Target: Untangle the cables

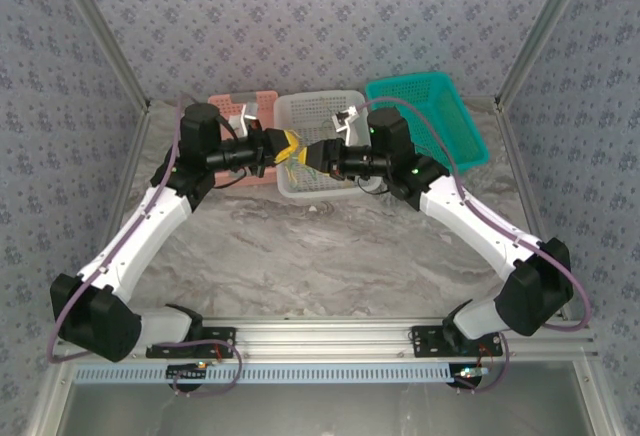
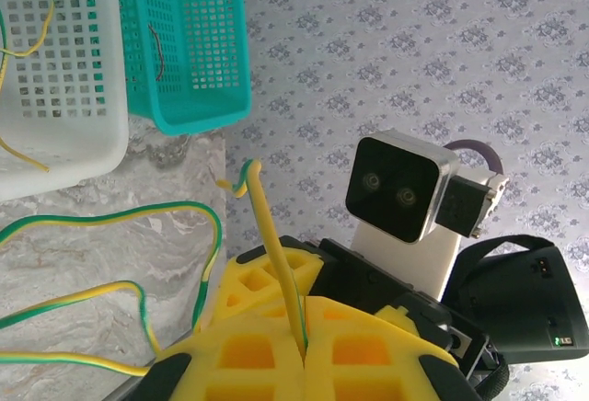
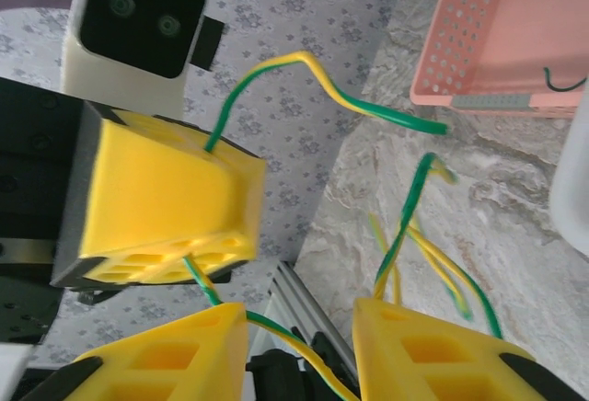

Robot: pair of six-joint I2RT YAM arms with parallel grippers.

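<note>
Over the left rim of the white basket (image 1: 322,99), the left hand (image 2: 304,346) is pinching one yellow-green strand of the cables (image 2: 274,235) between fully closed fingers. The right hand (image 3: 299,327), facing it, is standing part-open (fingers apart, clamping nothing) with that strand running through the gap. Other strands are hanging in the air over the basket.

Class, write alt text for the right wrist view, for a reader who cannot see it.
The left gripper, shut, pinches a yellow-green cable whose slack runs through the open right gripper. A pink basket sits on the marble table.
</note>
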